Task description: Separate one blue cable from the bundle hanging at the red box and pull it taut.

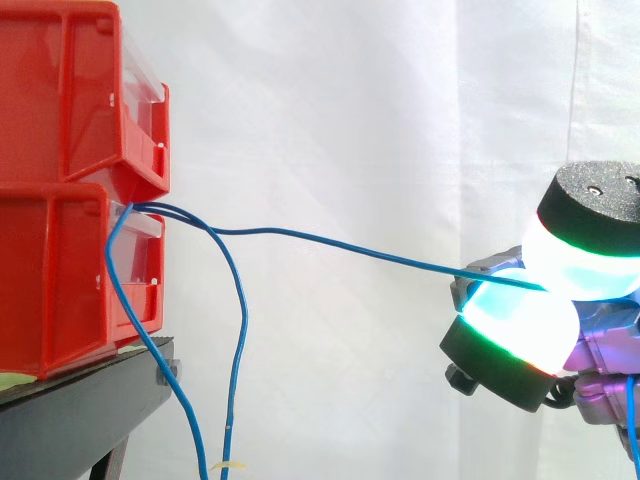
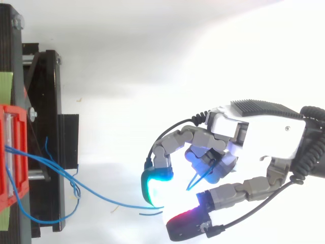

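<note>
A white curtain (image 1: 350, 120) hangs behind a black stand (image 1: 90, 395) with a pale green strip (image 1: 15, 378) lying on top.

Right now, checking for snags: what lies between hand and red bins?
Side view: one blue cable stretches from red bins to hand; other strands hang by the bins.

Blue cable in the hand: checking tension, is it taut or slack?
Nearly taut: in the side view the blue cable runs almost straight from the red bin to the hand pinching it.

A lab test setup: white curtain (image 1: 350, 120) backdrop, stacked red bins (image 1: 70, 230) on a black stand (image 1: 80, 410)
</note>
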